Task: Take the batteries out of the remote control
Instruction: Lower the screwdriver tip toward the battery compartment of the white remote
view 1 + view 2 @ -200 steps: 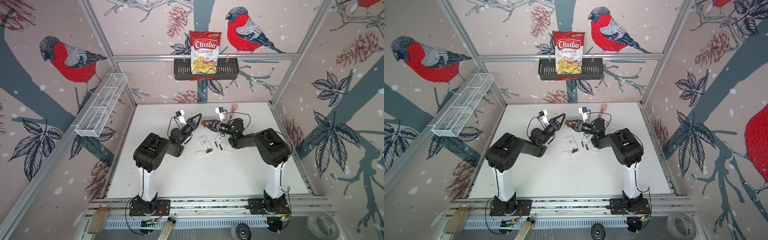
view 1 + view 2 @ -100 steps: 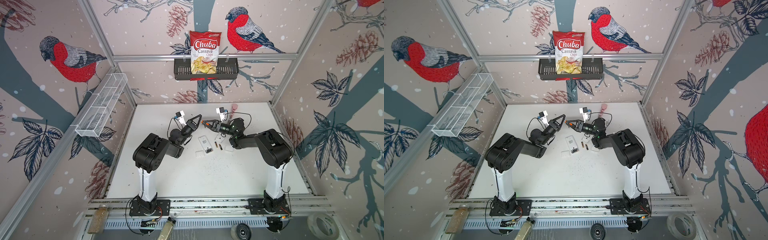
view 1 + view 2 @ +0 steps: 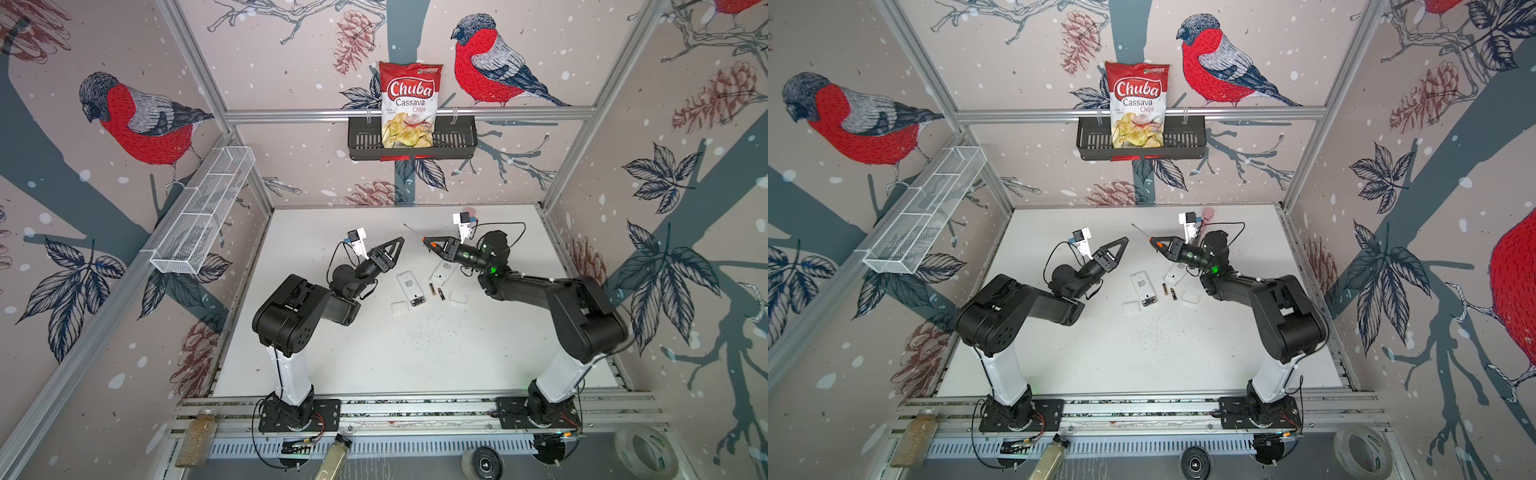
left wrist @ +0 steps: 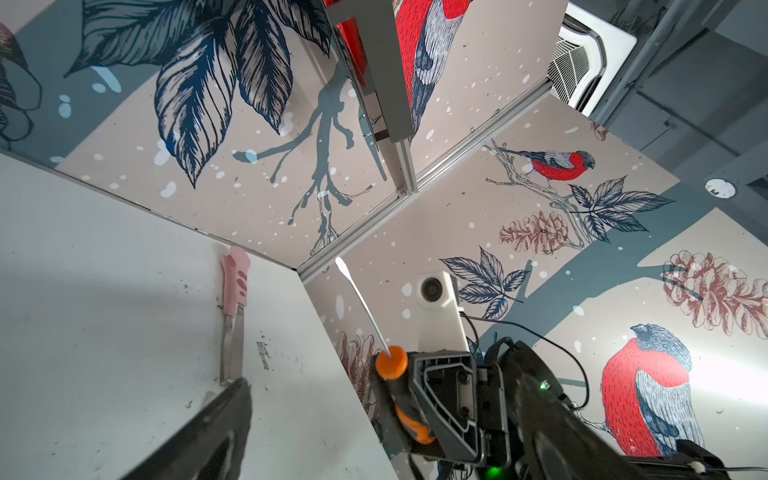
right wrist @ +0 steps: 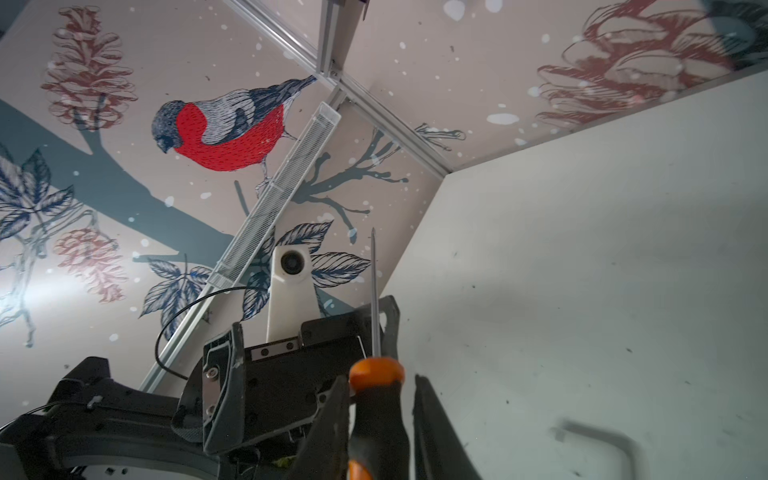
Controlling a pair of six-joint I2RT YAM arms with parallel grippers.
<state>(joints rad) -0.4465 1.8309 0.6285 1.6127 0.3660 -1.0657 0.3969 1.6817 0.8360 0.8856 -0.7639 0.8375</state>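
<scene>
Mid-bench, raised off the surface, left tool (image 3: 397, 249) has just gone wide, apparently freeing the screwdriver (image 5: 376, 374). Right tool (image 3: 430, 243) grips its handle alone, so handover looks done, prying prob. next. 2 batteries (image 3: 432, 289) lie out btwn open remote (image 3: 408, 284) and 2nd remote (image 3: 442, 274). White bench (image 3: 415, 353) scuffed, speckled; pink-handled knife (image 4: 235, 282) at back. Bird-print walls; chips bag (image 3: 409, 95) in black basket (image 3: 457, 141).

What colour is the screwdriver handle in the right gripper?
Screwdriver handle: orange and black; right wrist view shows it best.
</scene>
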